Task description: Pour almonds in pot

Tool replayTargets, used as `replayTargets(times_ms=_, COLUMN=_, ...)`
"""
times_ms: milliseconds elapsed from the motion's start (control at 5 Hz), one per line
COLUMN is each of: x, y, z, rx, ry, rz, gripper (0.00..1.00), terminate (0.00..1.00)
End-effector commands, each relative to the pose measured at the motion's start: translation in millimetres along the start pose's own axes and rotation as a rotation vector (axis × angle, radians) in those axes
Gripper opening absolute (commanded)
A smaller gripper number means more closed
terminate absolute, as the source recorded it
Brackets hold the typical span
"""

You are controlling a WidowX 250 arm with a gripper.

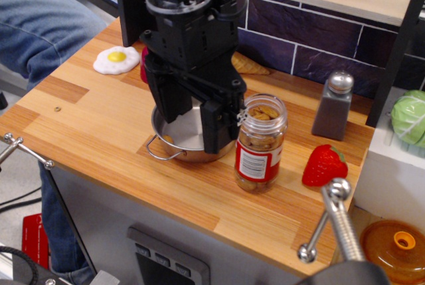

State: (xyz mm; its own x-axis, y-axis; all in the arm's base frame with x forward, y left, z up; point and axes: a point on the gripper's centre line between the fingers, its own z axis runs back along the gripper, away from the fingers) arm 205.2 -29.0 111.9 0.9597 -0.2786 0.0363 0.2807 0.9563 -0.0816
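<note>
Almonds (260, 140): small brown oval nuts seen through a clear plastic jar (260, 144) with a red-and-white label; they fill it nearly to the neck.
Jar: upright on the table (99, 132), mouth open at the top, just right of the pot and touching or nearly touching it.
Pot (182, 140): shallow, round, shiny steel, with a thin wire loop handle on its front left; it sits near the middle of the table.
Pot contents: one almond lies near the left wall; the visible inner part otherwise looks bare metal; the rest is hidden by the arm.
Arm: black, coming down from above, standing upright over the pot.
Gripper (196, 115): its jaws hang apart, one dark finger over the pot's left part, the other by its right rim, beside the jar; nothing is between them.
Strawberry (324, 165): red, lying right of the jar.
Shaker (332, 105): grey with a silver cap, behind the strawberry.
Fried egg (116, 59): toy, at the table's back left.
</note>
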Motion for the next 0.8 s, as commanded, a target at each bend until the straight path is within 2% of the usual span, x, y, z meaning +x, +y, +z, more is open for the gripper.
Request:
replayTargets(times_ms=0, x=0, y=0, z=0, rx=0.0, ry=0.0, rz=0.0, gripper=1.0, terminate=0.0)
replayTargets(times_ms=200, x=23, y=-13, z=8, rx=-0.027, ry=0.0, rz=-0.011, gripper=1.0, terminate=0.0)
replayTargets(times_ms=400, x=43, y=-22, z=9, rx=-0.034, ry=0.036, rz=-0.127, gripper=1.0, terminate=0.0)
replayTargets(times_ms=600, x=66, y=-40, z=16, rx=0.036, ry=0.101, rz=-0.375, gripper=1.0, terminate=0.0)
